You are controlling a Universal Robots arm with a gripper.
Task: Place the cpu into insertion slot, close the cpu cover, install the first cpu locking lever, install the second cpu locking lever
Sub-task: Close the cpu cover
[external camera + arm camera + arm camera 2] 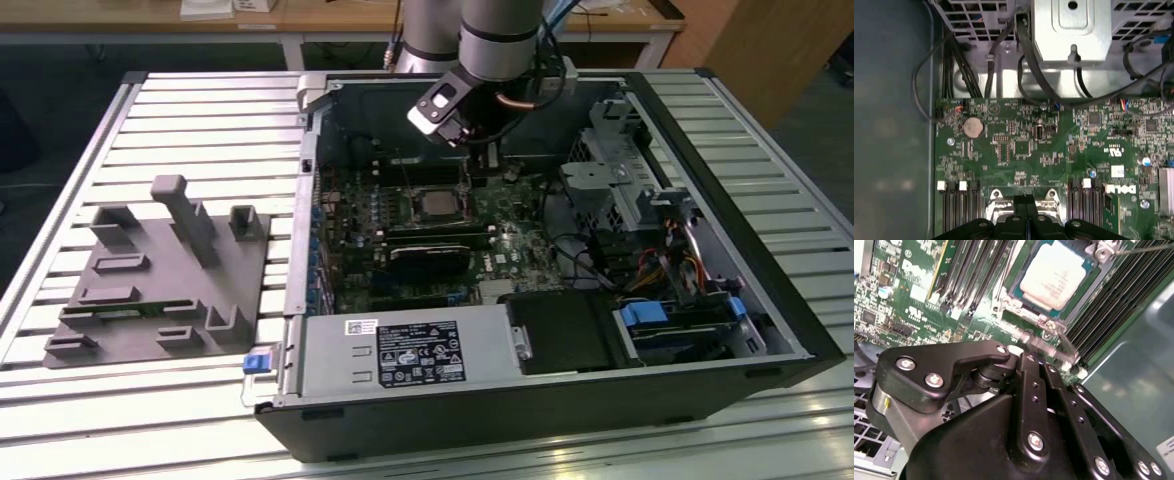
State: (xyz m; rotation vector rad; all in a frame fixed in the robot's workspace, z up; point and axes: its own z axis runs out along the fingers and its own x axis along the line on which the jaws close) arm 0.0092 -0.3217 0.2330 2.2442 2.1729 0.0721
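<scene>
1. You see the cpu (1054, 274), a small square chip with a pale silvery face, lying flat in its socket.
2. The insertion slot (1005, 303) has a silvery rim and sits on the green board between black memory slots.
3. The cpu cover (998, 199) shows as silvery metal at the socket's edge; you can't tell whether it is raised or down.

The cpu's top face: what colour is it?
The cpu is pale silvery-tan; the second wrist view shows it best.

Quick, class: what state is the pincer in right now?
Pincer: closed; whether it pinches anything cannot be told.
</scene>
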